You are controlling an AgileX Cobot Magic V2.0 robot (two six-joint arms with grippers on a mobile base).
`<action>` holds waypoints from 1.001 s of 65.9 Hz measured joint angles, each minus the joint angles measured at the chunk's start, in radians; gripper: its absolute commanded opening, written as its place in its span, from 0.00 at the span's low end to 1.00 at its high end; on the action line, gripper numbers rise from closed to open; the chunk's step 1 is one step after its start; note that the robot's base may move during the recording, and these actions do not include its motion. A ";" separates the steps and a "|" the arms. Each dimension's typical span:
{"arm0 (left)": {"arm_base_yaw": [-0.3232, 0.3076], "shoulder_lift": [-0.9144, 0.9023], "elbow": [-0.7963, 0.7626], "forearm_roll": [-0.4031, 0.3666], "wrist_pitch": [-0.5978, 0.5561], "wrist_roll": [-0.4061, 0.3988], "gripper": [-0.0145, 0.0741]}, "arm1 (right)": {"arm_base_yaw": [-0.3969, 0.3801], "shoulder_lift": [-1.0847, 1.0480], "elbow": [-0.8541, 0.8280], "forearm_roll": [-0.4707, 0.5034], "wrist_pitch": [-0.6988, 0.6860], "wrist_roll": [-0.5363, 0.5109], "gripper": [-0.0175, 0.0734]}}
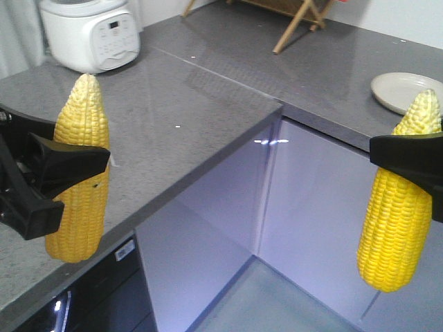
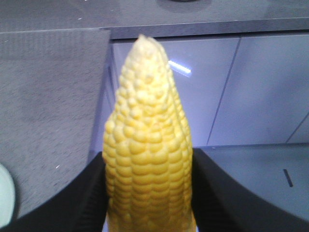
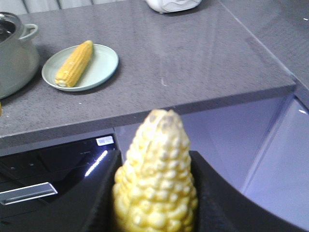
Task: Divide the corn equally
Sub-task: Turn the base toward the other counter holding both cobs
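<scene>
- L gripper (image 2: pixel 150 208): I'm keeping it closed to cob width on L cob (image 1: pixel 79 166), fingers pressing both flanks approx mid-length. Cob is standing upright, tip up, held in air in front of the counter (image 1: pixel 194 117) edge.
- R gripper (image 3: pixel 154 212): same grip on R cob (image 1: pixel 400 207), jaws closed only as far as the cob allows. Cob is hanging near-vertical, tip up, in front of the cabinet fronts.
- Plated cob (image 3: pixel 75 63): lying flat on green plate (image 3: pixel 104 60), long axis diagonal, just beside pot (image 3: pixel 14 53) on the L-side counter.
- Far plate (image 1: pixel 387 93): sitting on the R-side counter, behind R cob's tip. Visible part is showing bare; rest is hidden by cob and frame edge.
- Key relation: I'm judging R arm nearer far plate, w/ plate lying beyond and slightly inboard of that claw. Cob axis is running vertical vs flat plate, so the wrist is needing to tip cob to horizontal before release.
- Writing: rice cooker (image 1: pixel 90 31) panel is showing buttons, txt too small to read. White sticker (image 3: pixel 105 140) on the dark appliance front below the counter is illegible. No brand readable.
</scene>
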 measured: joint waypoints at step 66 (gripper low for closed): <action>0.000 0.000 0.000 0.000 0.000 0.000 0.45 | 0.000 0.000 0.000 0.000 0.000 0.001 0.38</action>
